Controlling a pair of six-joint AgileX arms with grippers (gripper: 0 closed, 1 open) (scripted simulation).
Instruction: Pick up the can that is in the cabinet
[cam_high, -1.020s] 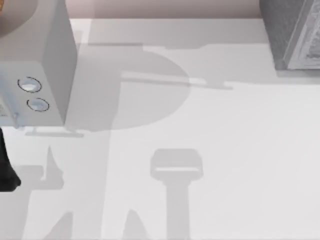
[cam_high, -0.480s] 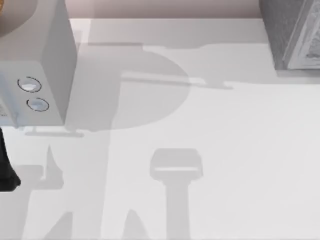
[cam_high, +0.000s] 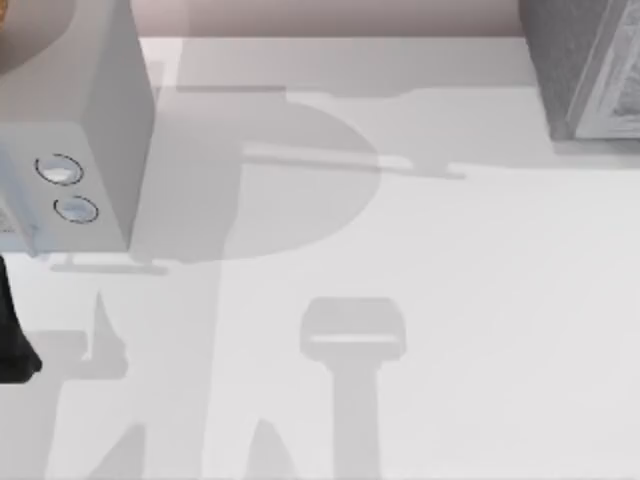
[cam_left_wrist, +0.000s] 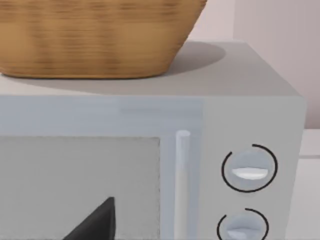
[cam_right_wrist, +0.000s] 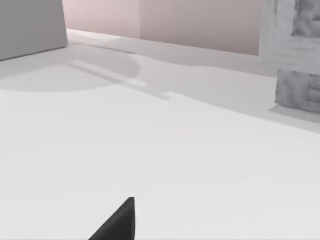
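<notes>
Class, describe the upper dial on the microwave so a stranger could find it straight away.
Start at the microwave at the table's left, with a wicker basket on top. On its front, beside the vertical door handle, sit two round dials. The upper dial is the one nearer the microwave's top, above its twin.

Pale grey microwave (cam_left_wrist: 250, 100) at nine o'clock, its two dials (cam_high: 66, 188) white ringed in black, its door handle (cam_left_wrist: 182, 180) white. On top sits a tan woven basket (cam_left_wrist: 95, 35). White table (cam_high: 450, 330). At two o'clock, a mottled grey cabinet (cam_high: 585, 65).
</notes>
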